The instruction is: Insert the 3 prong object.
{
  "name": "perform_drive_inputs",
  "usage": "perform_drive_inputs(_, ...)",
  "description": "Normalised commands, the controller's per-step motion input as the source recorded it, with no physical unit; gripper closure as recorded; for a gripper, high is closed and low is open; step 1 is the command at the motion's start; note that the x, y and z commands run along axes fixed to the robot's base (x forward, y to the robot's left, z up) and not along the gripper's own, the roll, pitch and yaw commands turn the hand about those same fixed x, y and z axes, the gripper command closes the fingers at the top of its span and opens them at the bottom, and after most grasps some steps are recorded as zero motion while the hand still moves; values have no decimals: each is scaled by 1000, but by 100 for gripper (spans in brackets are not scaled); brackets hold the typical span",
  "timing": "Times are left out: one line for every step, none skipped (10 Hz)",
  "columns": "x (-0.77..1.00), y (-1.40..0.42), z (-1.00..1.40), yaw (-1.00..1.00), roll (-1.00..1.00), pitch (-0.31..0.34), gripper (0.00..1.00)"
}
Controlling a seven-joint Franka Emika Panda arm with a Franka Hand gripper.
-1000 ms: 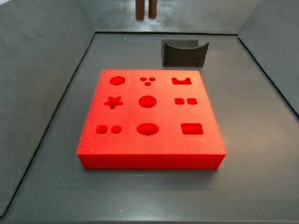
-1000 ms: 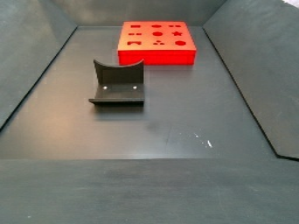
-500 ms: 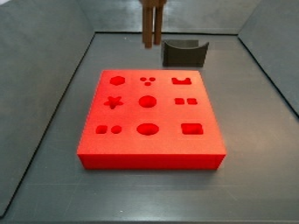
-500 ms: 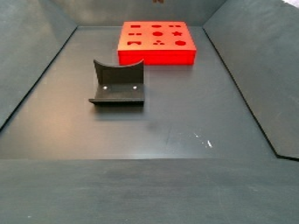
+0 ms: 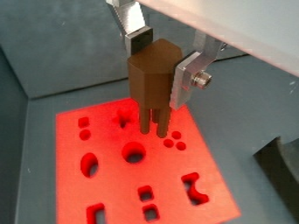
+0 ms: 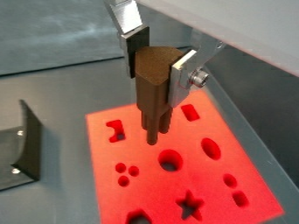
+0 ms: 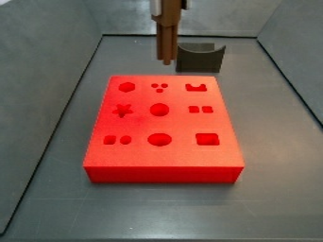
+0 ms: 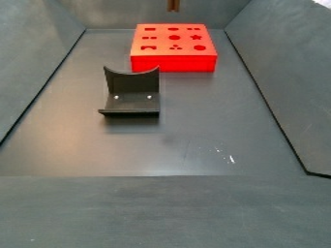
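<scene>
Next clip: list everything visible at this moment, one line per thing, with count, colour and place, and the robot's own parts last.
Big red slab with shaped holes: one, red, lying flat on the dark floor.
Dark L-shaped fixture with curved back: one, dark grey, standing on the floor apart from the slab.
Slim brown 3 prong object: one, brown, upright, held above the slab with prongs pointing down, not yet inserted.
Dark grey bin floor: one, with sloped walls around it.
Gripper: one, silver plates with dark pads, above the slab, shut on the 3 prong object.
</scene>
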Motion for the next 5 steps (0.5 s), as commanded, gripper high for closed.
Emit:
perform_drive_inputs(377,94,-217,623,210,14,100)
perform_drive_inputs(243,63,-49,349,11,50,100)
perform_drive_inputs(0,0,0,0,0,4,100)
perform_drive_inputs(0,46,-194,0,0,113,100)
perform_drive_inputs(354,86,-186,-289,216,370,100)
